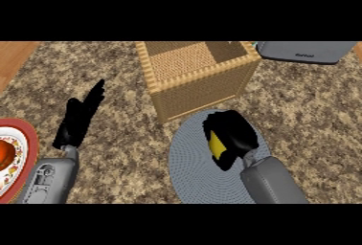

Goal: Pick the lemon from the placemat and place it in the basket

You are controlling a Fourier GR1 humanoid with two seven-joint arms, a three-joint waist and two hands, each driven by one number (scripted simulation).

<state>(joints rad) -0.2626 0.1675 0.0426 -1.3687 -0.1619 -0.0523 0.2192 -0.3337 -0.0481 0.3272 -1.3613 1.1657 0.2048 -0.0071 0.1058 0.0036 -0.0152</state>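
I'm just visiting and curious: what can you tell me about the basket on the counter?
The basket is a square, tall-sided box of tan woven wicker, open at the top, with nothing visible inside. It stands upright on the speckled counter, turned slightly at an angle. Its near corner meets the far edge of the round grey placemat. Neither hand touches it; the right hand, holding the lemon, is just in front.

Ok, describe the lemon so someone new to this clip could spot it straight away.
Find the tall wicker basket at top centre; just below it lies a round grey placemat. Over the mat the right hand curls round the lemon, the only bright yellow thing in view.
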